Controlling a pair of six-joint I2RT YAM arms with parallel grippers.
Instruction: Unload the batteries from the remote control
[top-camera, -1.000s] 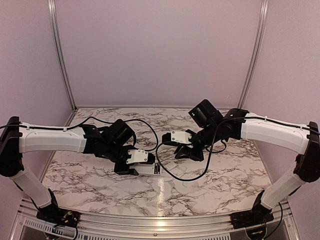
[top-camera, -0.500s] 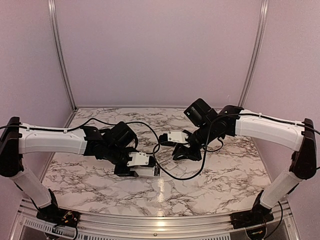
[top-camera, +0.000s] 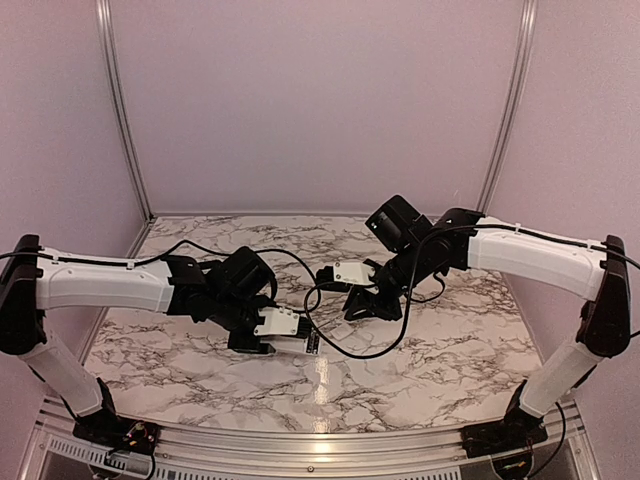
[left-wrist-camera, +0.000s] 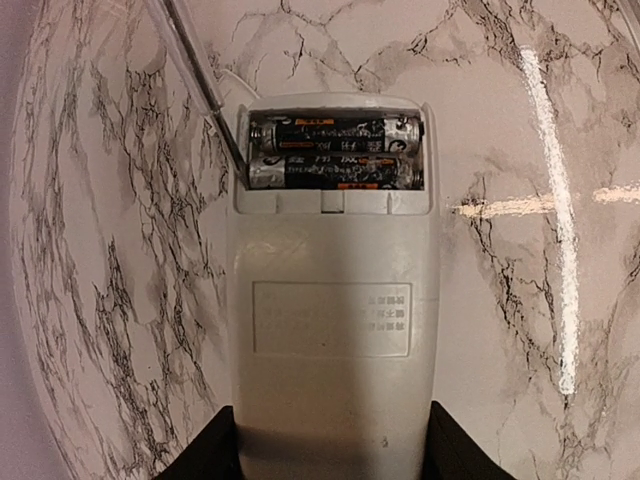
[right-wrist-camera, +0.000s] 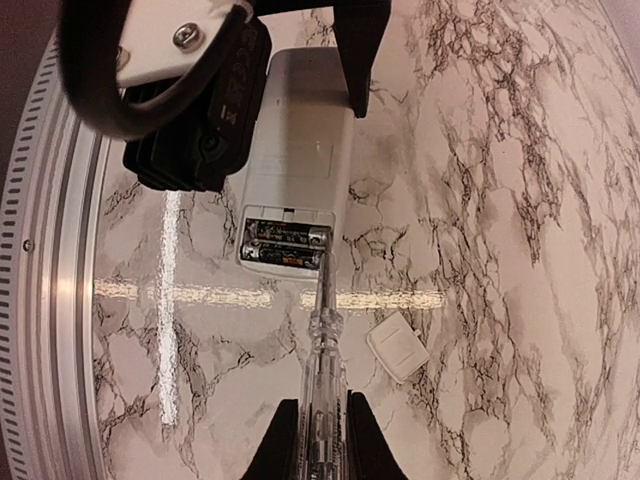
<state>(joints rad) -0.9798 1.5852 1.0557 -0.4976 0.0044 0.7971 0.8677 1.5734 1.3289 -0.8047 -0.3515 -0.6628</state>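
Observation:
The white remote control (left-wrist-camera: 332, 330) is held back-up above the marble table, its near end clamped between my left gripper's (left-wrist-camera: 332, 452) black fingers. Its compartment is uncovered, and two dark batteries (left-wrist-camera: 335, 131) (left-wrist-camera: 335, 172) sit side by side in it. My right gripper (right-wrist-camera: 320, 440) is shut on a clear thin rod (right-wrist-camera: 325, 340). The rod's dark tip touches the end of the batteries (right-wrist-camera: 285, 245) at the compartment's corner. From above, the left gripper (top-camera: 258, 342) and right gripper (top-camera: 368, 300) face each other over the remote control (top-camera: 295, 343).
The small white squarish cover (right-wrist-camera: 398, 350) lies loose on the table beside the rod. Black cables (top-camera: 340, 350) loop between the two arms. An aluminium rail (right-wrist-camera: 40, 300) runs along the table's near edge.
My right arm has shifted a little to the left, toward the remote. The left arm and the remote have hardly moved.

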